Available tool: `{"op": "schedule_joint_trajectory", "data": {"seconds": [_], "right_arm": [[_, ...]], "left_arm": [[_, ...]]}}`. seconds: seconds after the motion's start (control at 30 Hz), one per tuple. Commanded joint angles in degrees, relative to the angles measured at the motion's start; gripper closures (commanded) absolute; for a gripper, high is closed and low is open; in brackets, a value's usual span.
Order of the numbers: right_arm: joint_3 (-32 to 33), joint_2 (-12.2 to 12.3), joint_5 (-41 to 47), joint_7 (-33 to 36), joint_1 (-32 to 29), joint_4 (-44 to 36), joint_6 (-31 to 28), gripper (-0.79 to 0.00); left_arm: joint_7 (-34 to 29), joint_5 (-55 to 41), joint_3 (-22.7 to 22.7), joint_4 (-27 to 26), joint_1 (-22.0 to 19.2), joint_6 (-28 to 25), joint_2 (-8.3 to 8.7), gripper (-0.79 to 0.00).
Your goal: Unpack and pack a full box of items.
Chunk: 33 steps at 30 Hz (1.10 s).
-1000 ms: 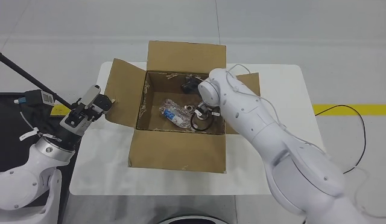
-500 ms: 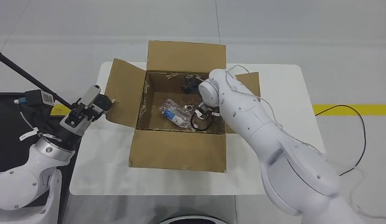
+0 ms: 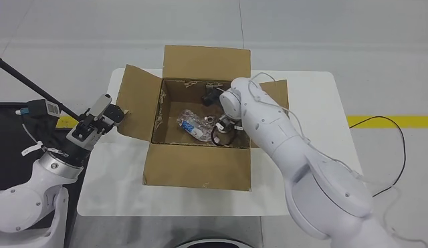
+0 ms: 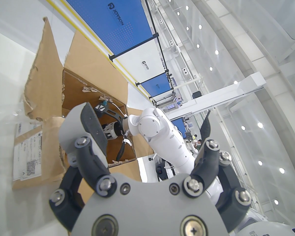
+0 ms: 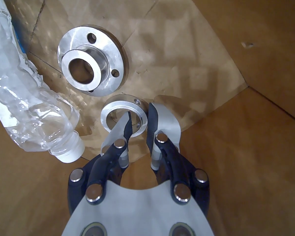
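Observation:
An open cardboard box (image 3: 197,164) stands on the white table (image 3: 307,101). Inside lie a crushed clear plastic bottle (image 3: 190,123) (image 5: 19,87), a metal flange (image 5: 92,60) with bolt holes, and a smaller metal ring (image 5: 107,121). My right gripper (image 5: 140,117) (image 3: 221,124) is down in the box near the right wall. One finger sits inside the ring and the other outside, closing on its rim. My left gripper (image 4: 147,114) (image 3: 119,114) hangs open and empty beside the box's left flap (image 3: 137,107).
The box's flaps stand out on all sides; the left one is torn at its edge (image 4: 43,74). A label (image 4: 27,153) is stuck on the box's outer wall. A black pole (image 3: 33,87) crosses the far left. Bare table lies in front of the box.
The right arm's forearm and elbow have shifted slightly while its gripper stays low in the box. The left arm has not moved.

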Motion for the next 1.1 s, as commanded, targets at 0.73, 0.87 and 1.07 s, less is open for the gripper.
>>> {"op": "schedule_joint_trajectory", "data": {"seconds": [0.73, 0.87, 1.07], "right_arm": [[3.08, 1.07, -1.56, -4.69, 0.22, -3.06, -0.68, 0.000], [3.81, 2.05, -2.58, -4.53, -0.64, -5.98, 0.54, 0.000], [5.55, 4.26, -4.80, -4.43, -2.51, -12.48, 2.44, 0.000]], "left_arm": [[0.00, 0.00, 0.00, 0.00, 0.00, 0.00, 0.00, -0.785], [0.00, 0.00, 0.00, 0.00, 0.00, 0.00, 0.00, -0.785], [0.00, 0.00, 0.00, 0.00, 0.00, 0.00, 0.00, -0.785]]}}
